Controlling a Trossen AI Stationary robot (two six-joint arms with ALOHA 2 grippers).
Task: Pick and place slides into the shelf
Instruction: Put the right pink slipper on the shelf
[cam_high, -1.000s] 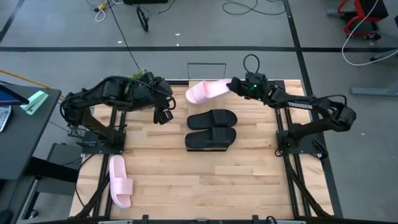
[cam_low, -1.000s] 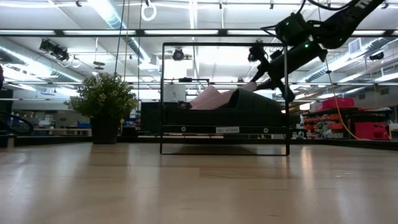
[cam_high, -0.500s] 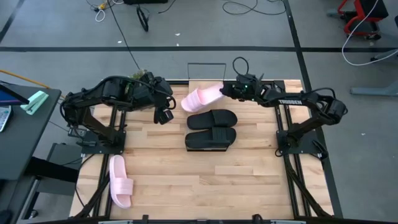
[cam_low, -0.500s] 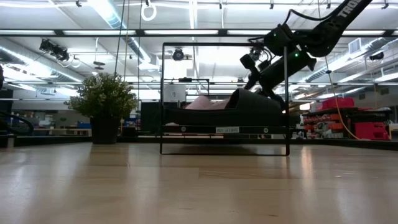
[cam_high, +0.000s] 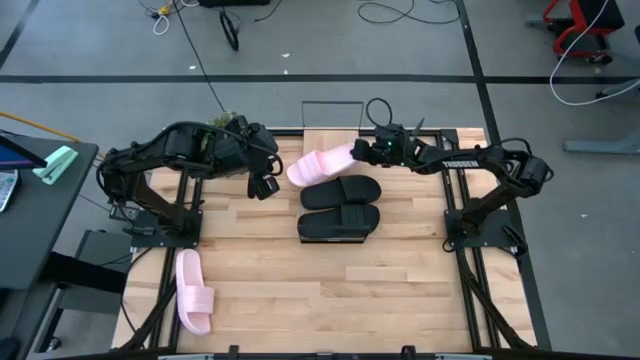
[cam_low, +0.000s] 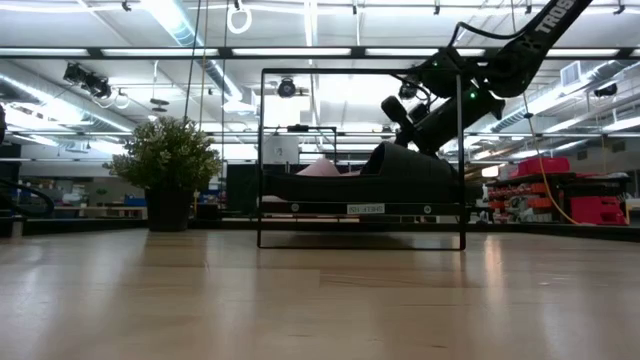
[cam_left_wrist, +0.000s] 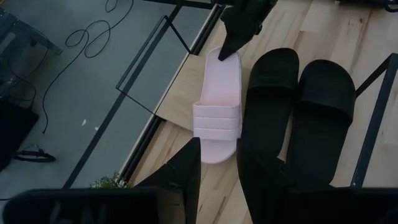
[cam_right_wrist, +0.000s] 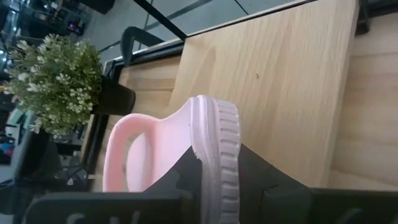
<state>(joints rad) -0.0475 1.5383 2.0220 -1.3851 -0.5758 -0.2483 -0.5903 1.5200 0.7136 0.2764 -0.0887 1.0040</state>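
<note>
Left wrist view: pale pink slide (cam_left_wrist: 217, 102) with one wide ribbed strap.

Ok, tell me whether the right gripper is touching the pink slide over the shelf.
Touching. The right wrist view shows the right gripper with its fingers clamped on the pink slide's edge; the left wrist view shows it pinching the heel.

You are looking at a grey floor (cam_high: 100, 90) crossed by dark lines, with loose cables (cam_high: 390, 12) lying at its far side. The wooden slatted desk (cam_high: 300, 290) sits on a black frame. A potted plant (cam_low: 168, 165) stands at its far left corner. Beside the desk you see a dark side table (cam_high: 30, 200) carrying a mint-green object (cam_high: 58, 163). Long ceiling light strips (cam_low: 180, 25) brighten the room, and red equipment (cam_low: 600, 208) stands at the right.
</note>
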